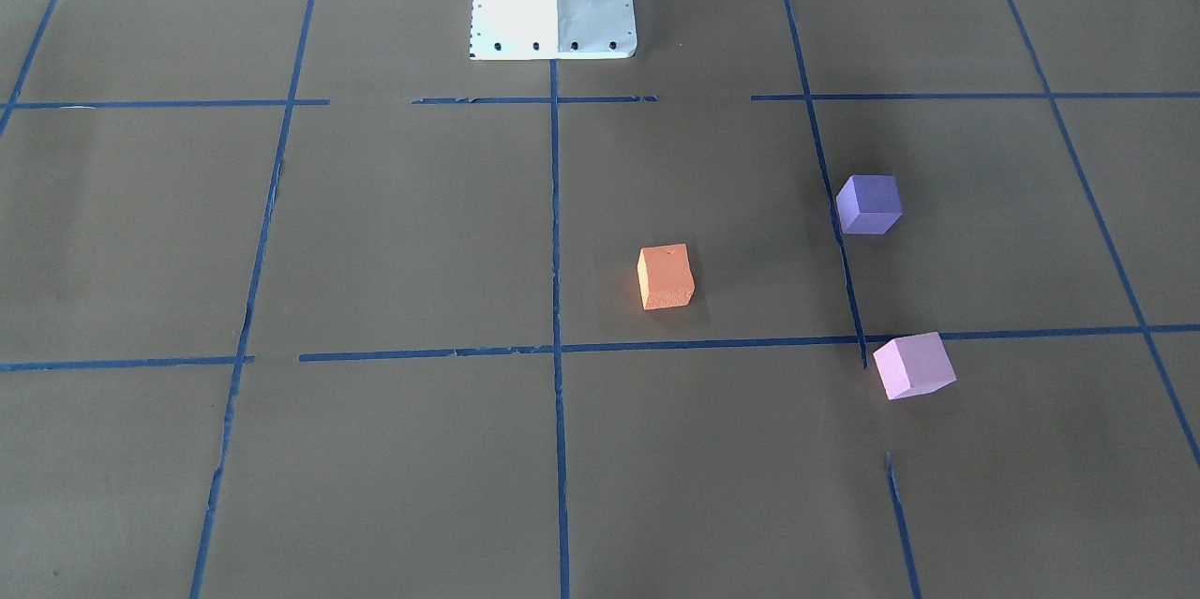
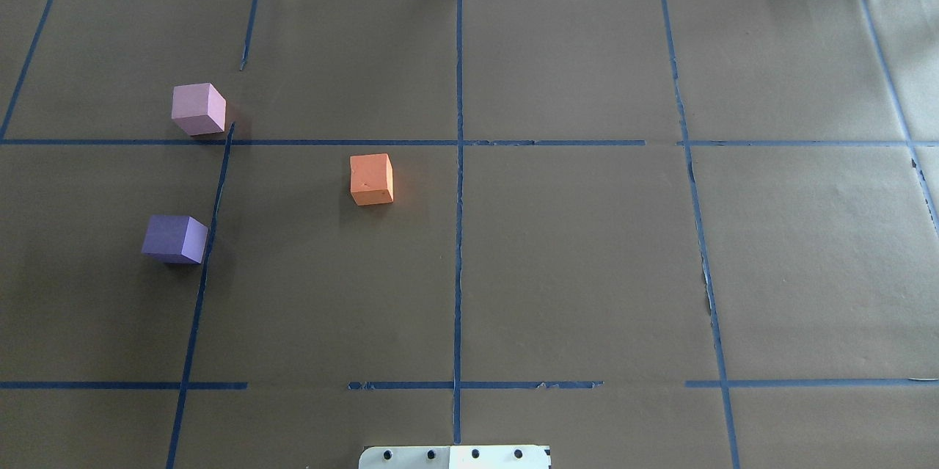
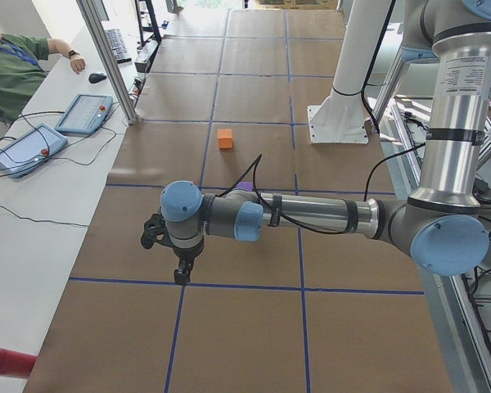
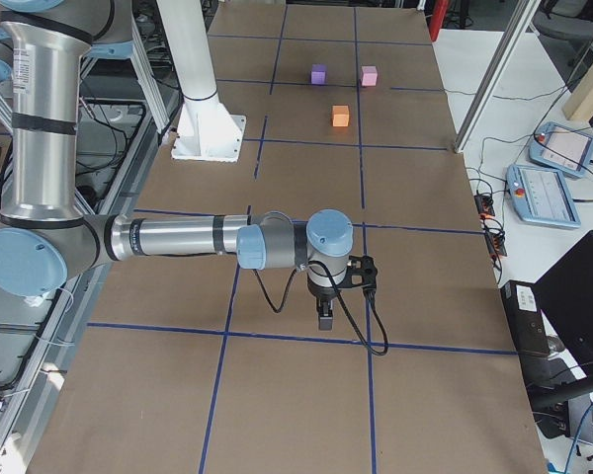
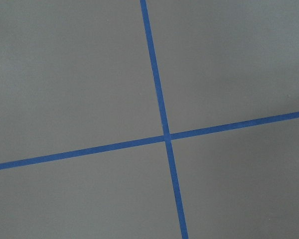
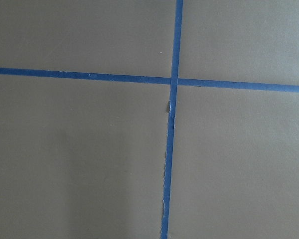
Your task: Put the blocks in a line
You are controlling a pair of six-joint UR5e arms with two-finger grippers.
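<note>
Overhead exterior: orange block (image 2: 371,179), purple block (image 2: 174,238), pink block (image 2: 198,108) well apart.

Blue tape lines (image 2: 458,234) grid the brown paper (image 2: 587,271); two teach pendants (image 3: 29,151) lie near a green-shirted operator (image 3: 8,74).

Showing brown paper (image 2: 587,271) covering the table w/ blue tape grid (image 2: 459,234), white side bench (image 3: 33,246) carrying 2 pendants (image 3: 83,113), operator in green shirt (image 3: 12,70) sitting there by an alu post (image 3: 108,57), red tube (image 3: 4,362) lying at bench's near end, dark laptop (image 4: 578,296) sitting opp. side, soft even light casting faint shadows.
</note>
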